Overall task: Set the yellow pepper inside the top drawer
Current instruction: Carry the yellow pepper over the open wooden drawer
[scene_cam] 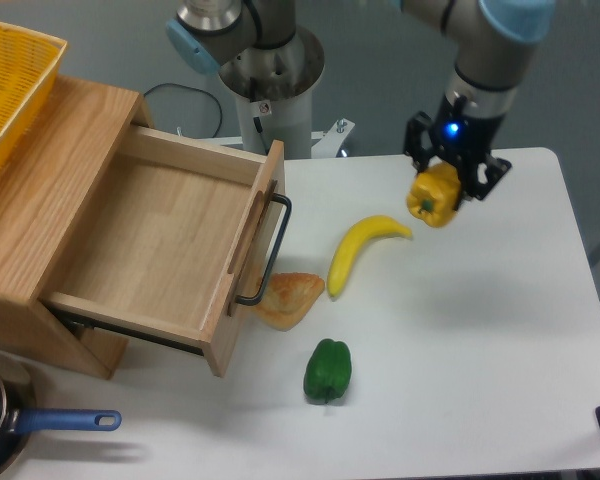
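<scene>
- Nearest the camera, and nearer than the top drawer (140,235), a pan with a blue handle (40,425) sits at the lower left and a green pepper (327,371) lies off the drawer's front corner; neither is in the carry path, so both can be left alone.
- Just beside the drawer's black bar handle (265,250) lies an orange wedge-shaped item (290,298), and a little further off a banana (360,250); the load should travel high enough to pass over both and over the drawer's front panel.
- Next, the drawer itself stands pulled well out of the wooden cabinet (40,200), its light-wood floor bare, so the step in hand is a carry followed by a lowering: stop over the middle of the box, descend below the rim, then let go, as a glossy round pepper is likely to roll if dropped.
- Further back and well to the right of the drawer, the yellow pepper (434,195) hangs clear of the white table (500,330), clamped between the fingers of the gripper (446,178).
- Farthest, the arm reaches down from the upper right with the wrist pointing nearly straight down, tilted slightly, a blue light lit above the fingers; a yellow mesh basket (10,85) rests on the cabinet top.
</scene>
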{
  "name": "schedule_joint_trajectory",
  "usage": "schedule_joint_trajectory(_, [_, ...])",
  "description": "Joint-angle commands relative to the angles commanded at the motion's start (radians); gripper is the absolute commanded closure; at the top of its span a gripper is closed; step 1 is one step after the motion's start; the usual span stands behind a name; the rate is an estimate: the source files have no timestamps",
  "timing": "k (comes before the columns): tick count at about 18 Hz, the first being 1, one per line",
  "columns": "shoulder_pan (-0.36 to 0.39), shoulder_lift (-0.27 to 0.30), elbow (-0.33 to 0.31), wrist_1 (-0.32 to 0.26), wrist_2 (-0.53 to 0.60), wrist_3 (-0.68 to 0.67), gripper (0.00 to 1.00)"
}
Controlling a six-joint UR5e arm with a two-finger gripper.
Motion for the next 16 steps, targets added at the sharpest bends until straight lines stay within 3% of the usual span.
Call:
schedule_joint_trajectory(4, [-0.024,0.086,-0.012,-0.047,-0.075,-0.087,0.69])
schedule_joint_trajectory(8, [-0.067,0.137,-0.012,-0.054,-0.111,-0.195,0.69])
schedule_joint_trajectory(16, [-0.193,0.17,-0.014,-0.043,-0.131,-0.368,0.7])
